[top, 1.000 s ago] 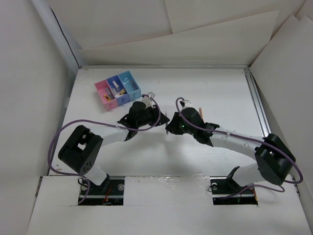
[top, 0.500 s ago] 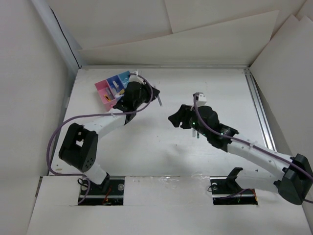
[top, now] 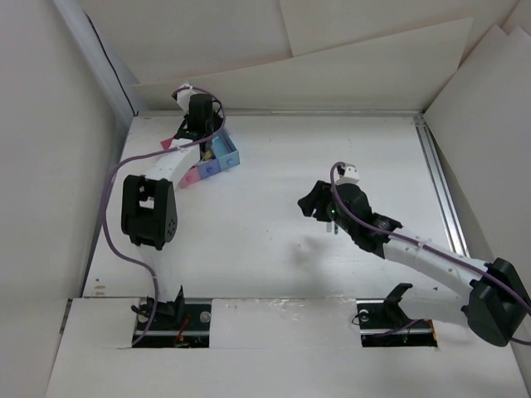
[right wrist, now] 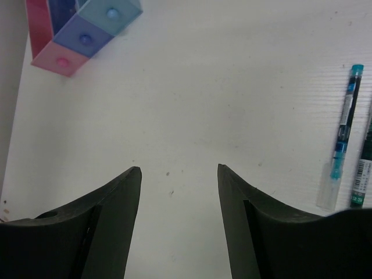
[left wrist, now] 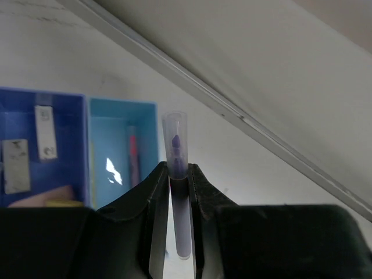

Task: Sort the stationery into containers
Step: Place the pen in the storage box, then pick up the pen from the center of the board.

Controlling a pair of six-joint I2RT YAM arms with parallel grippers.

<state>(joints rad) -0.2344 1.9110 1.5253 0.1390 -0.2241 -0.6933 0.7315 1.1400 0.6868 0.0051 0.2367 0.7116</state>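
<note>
My left gripper (left wrist: 177, 170) is shut on a purple pen (left wrist: 176, 145) with a clear cap, held upright over the right edge of the light blue bin (left wrist: 116, 145). A pink pen (left wrist: 133, 158) lies inside that bin. The dark blue bin (left wrist: 40, 116) beside it holds small tan and white blocks. From above, the left gripper (top: 202, 131) hangs over the containers (top: 222, 156) at the back left. My right gripper (right wrist: 179, 168) is open and empty over bare table. A blue pen (right wrist: 343, 145) and a dark green pen (right wrist: 363, 174) lie to its right.
The row of pink, dark blue and light blue bins (right wrist: 81, 29) sits far ahead of the right gripper (top: 314, 203). A metal rail (left wrist: 261, 133) and the white back wall run just behind the bins. A side rail (top: 440, 182) borders the table's right edge.
The left arm swung from mid-table to the back left, carrying the purple pen over the bins. The right gripper opened and drifted a little to the right.
</note>
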